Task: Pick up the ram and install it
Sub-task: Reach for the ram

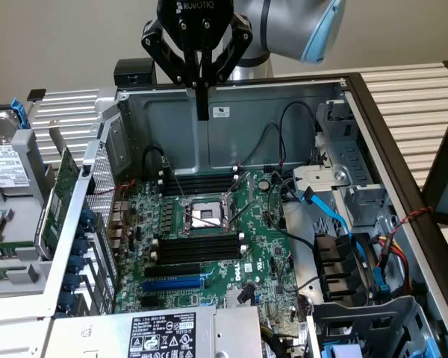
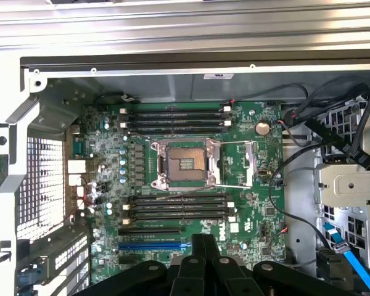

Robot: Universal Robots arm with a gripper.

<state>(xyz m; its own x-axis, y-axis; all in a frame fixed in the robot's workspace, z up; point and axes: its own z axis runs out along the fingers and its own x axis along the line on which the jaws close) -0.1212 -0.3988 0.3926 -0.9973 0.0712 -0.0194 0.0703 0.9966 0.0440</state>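
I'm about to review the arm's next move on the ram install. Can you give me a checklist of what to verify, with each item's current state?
1. State of the gripper: ok, it is shut, fingers together.
2. Hold on the ram: not ok, nothing green sits between the fingers.
3. Clearance from the case: ok, the gripper hangs above the open case and touches nothing.
4. Free memory slots: ok, the slots on both sides of the CPU socket look empty.
5. Ram located: cannot tell. A green board stands outside the case at the exterior view's left, but its identity is unsure.
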